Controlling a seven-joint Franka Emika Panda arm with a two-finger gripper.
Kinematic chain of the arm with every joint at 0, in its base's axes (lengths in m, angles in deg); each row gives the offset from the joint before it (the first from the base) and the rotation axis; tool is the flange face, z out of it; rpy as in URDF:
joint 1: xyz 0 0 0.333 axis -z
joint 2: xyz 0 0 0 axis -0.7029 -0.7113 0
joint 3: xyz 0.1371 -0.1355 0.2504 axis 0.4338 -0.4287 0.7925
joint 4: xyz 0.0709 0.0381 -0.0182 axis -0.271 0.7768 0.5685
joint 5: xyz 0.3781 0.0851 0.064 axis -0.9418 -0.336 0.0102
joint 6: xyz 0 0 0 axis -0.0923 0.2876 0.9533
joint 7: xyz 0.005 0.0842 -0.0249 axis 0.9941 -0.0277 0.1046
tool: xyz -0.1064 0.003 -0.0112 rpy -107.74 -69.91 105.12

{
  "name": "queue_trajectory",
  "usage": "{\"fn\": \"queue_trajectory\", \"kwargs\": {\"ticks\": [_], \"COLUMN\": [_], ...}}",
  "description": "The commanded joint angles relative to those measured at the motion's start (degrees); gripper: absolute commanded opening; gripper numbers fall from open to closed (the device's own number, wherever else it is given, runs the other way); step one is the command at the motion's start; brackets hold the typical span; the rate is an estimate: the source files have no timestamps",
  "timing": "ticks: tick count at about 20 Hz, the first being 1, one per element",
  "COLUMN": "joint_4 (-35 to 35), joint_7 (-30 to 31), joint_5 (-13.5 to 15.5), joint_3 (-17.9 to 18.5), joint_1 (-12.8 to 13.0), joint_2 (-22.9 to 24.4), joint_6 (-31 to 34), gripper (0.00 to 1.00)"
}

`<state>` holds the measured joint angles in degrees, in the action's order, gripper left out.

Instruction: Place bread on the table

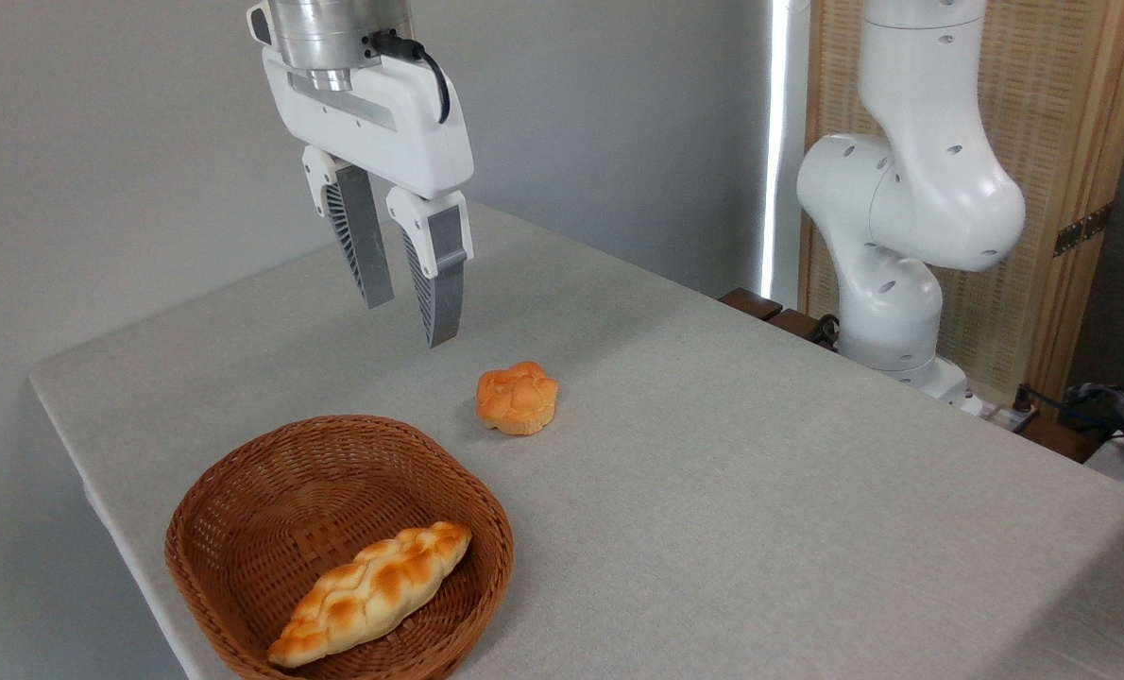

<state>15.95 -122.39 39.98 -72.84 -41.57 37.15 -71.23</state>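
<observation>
the braided loaf [370,593] lies in the wicker basket [241,491], slanted across its near side, one pointed end by the front rim. i judge it light and somewhat soft, with a glossy top that could slip, so i'd take it across the thick middle, fingers on the pale sides, squeezing gently (the tapered ends look a poor hold). my gripper [409,321] hangs well above the table [760,472], behind the basket and near the small round bun [517,398], touching nothing. its fingers are fully parted and empty; i'd keep them so while descending.
</observation>
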Motion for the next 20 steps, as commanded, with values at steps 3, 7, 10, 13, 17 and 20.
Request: {"fn": "queue_trajectory", "kwargs": {"ticks": [3, 7, 10, 13, 17, 20], "joint_4": [1.6, 2.0, 2.3, 2.6, 4.3, 7.8], "joint_7": [0.8, 0.8, 0.8, 0.8, 0.8, 0.8], "joint_5": [0.3, 0.2, 0.2, 0.2, 0.3, 0.4], "joint_3": [0.2, 0.2, 0.2, 0.2, 0.2, 0.2], "joint_1": [-0.1, -0.1, -0.2, -0.2, -0.3, -0.9], "joint_2": [1.4, 1.9, 1.9, 2.0, 3.3, 5.3], "joint_6": [0.3, 0.0, -0.4, -0.4, -2.7, -6.5], "gripper": [1.0, 1.0, 1.0, 1.0, 1.0, 1.0]}}
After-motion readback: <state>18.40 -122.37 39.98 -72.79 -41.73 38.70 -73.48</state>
